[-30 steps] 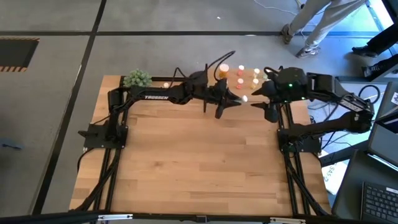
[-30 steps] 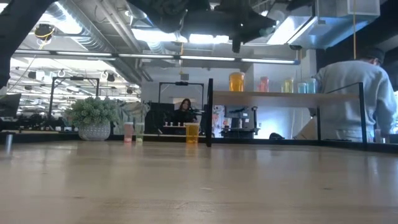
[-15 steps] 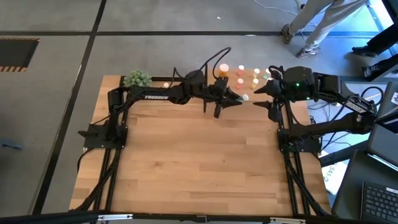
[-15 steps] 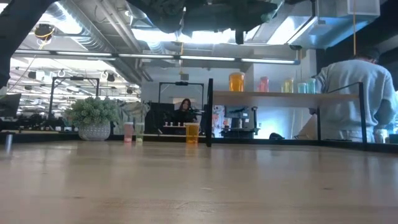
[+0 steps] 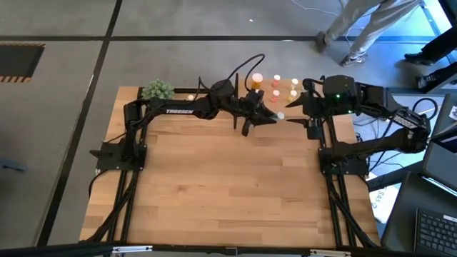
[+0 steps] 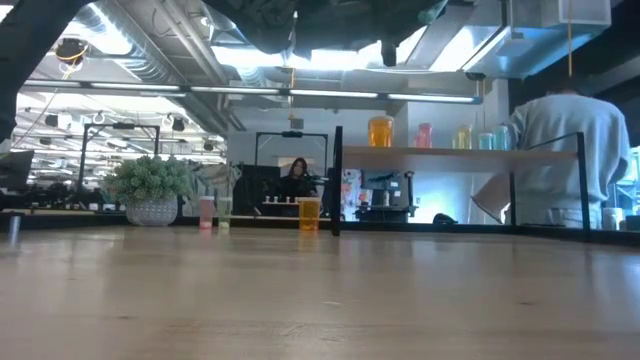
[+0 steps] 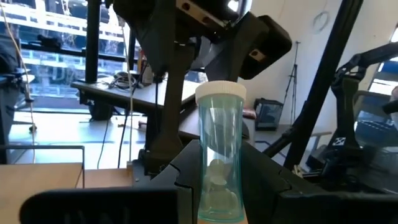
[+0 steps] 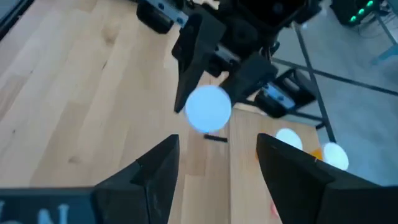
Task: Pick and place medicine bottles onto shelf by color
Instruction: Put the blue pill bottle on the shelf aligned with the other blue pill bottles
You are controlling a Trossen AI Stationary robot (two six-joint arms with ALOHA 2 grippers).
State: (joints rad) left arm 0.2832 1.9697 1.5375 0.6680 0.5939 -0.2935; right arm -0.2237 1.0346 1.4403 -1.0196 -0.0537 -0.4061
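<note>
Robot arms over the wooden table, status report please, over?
Left gripper shut on pale blue-green white-capped medicine bottle, raised beside the light-wood shelf. Right gripper open, facing the bottle. Nothing between them.

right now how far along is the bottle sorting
Partly done: several bottles already stand on the shelf. In hand: the left gripper holds a pale blue-green bottle, facing the open right gripper. Left: bottles on the tabletop beside the plant, including an orange one.
</note>
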